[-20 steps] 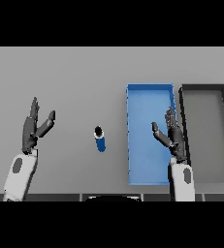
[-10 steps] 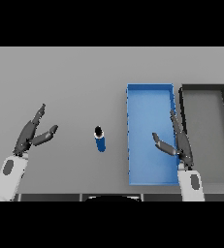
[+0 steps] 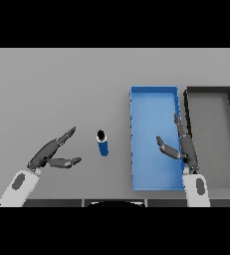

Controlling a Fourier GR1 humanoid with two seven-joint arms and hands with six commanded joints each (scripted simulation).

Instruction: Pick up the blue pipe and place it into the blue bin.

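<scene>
Blue pipe [image 3: 102, 143] upright on table, left of open blue bin [image 3: 134, 149]

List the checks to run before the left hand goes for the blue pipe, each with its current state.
1. Blue pipe stands upright on the table, apart from both bins: ok.
2. Left hand has fingers spread, holds nothing, lies to the pipe's left: ok.
3. No object between left hand and pipe: ok.
4. Blue bin holds no objects: ok.
5. Right hand hangs over the blue bin, in the drop area: not ok.
6. Dark bin beside the blue bin, not the target: ok.
</scene>
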